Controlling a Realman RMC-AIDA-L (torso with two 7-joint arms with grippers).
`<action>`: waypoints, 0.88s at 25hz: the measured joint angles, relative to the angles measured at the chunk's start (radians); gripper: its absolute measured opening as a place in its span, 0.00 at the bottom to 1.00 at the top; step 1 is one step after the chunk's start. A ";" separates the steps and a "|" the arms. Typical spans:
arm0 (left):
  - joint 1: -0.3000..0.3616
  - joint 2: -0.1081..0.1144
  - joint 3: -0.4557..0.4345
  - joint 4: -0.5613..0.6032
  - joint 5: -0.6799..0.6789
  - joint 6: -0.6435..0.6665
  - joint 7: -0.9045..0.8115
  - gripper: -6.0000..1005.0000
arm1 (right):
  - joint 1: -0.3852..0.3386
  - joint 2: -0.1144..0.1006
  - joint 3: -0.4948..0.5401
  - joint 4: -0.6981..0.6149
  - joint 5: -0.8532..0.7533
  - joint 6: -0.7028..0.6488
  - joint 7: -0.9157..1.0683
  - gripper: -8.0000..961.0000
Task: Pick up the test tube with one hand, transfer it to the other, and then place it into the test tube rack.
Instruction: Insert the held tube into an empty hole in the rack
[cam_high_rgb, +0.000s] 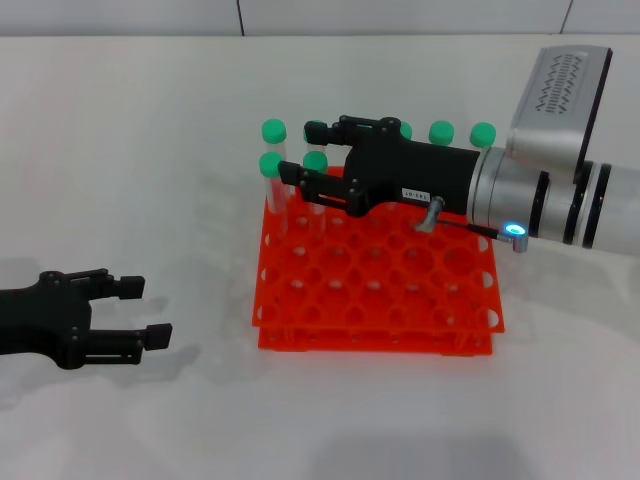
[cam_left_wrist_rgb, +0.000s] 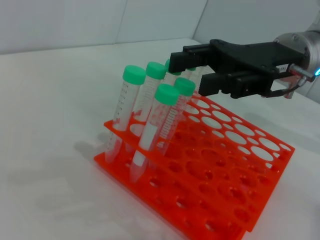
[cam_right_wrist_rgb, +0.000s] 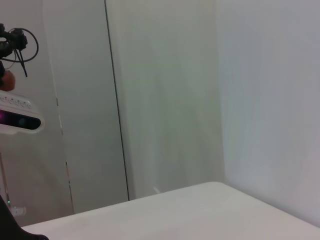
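**A:** Starting with the biggest thing, what carries it all?

**B:** A pale worktop (cam_high_rgb: 150, 150). The test tube rack (cam_high_rgb: 400, 300) stands on it, bright orange-red and two-tiered, directly beneath the right hand and well apart from the left hand.

**A:** And the right hand?

**B:** The right hand (cam_high_rgb: 298, 159) reaches in over the rack's far rows from a silver wrist, level with the tube caps. It is black with a small white label (cam_high_rgb: 415, 193) on its side. Its fingers are spread, one on each side of a tube, with a visible gap on both sides, so it pinches nothing.

**A:** The left hand?

**B:** The left hand (cam_high_rgb: 143, 312) is black and has no label. It sits low over the worktop, off the rack's left side. Its fingers are spread too, point towards the rack and carry nothing.

**A:** Where is the test tube?

**B:** The test tube (cam_high_rgb: 316, 160) stands upright in a rack hole between the right hand's open fingers. Its green cap is level with them.

**A:** Are there others?

**B:** Two more green-capped tubes (cam_high_rgb: 271, 163) stand in the rack just past the right hand's fingertips. In the left wrist view they lean a little in their holes. Three further green caps (cam_high_rgb: 440, 132) show beyond the back of the right hand, near its wrist.

**A:** Anything smaller?

**B:** A small blue light (cam_high_rgb: 515, 230) glows on that wrist.
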 joint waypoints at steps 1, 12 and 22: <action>0.000 0.000 0.000 0.000 0.000 0.000 0.000 0.86 | -0.001 0.000 0.000 -0.002 0.000 0.000 0.000 0.55; 0.001 0.001 0.000 0.000 -0.003 0.001 0.000 0.86 | -0.011 -0.008 0.006 -0.008 -0.002 -0.063 0.000 0.60; 0.002 0.000 -0.004 0.005 -0.011 0.006 -0.004 0.86 | -0.088 -0.025 0.089 -0.039 -0.037 -0.194 0.009 0.78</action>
